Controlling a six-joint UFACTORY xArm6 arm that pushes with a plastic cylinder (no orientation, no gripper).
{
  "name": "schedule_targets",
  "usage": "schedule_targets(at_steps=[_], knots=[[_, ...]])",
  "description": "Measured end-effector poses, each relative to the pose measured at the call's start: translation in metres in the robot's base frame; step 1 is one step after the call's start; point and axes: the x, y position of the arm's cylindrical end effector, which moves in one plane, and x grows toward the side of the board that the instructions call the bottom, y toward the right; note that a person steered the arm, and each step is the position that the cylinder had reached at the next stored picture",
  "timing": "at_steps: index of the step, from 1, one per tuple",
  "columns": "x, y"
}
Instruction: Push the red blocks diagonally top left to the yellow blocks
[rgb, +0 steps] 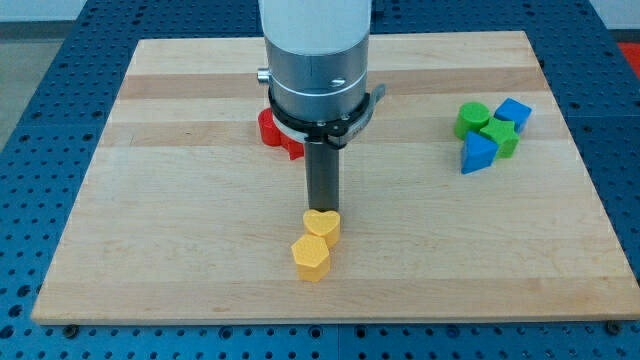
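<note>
Two yellow blocks sit touching at the board's lower middle: a yellow heart (322, 224) and, just below it, a yellow hexagon (311, 257). Two red blocks lie above them at the upper middle: a red cylinder, mostly in view, and a red star, partly hidden behind the arm's body. My tip (322, 209) stands at the top edge of the yellow heart, well below the red blocks.
At the view's right lies a cluster: a green cylinder (472, 119), a green block (501, 136), a blue block (514, 112) and a blue triangle (478, 153). The wooden board (150, 250) lies on a blue perforated table.
</note>
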Motion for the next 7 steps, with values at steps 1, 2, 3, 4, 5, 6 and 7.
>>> schedule_targets(at_steps=[1,2,3,4,5,6,7], knots=[[-0.004,0.002],[-0.013,0.026],[-0.013,0.058],[-0.013,0.079],[-0.013,0.092],[-0.013,0.11],[-0.013,0.119]])
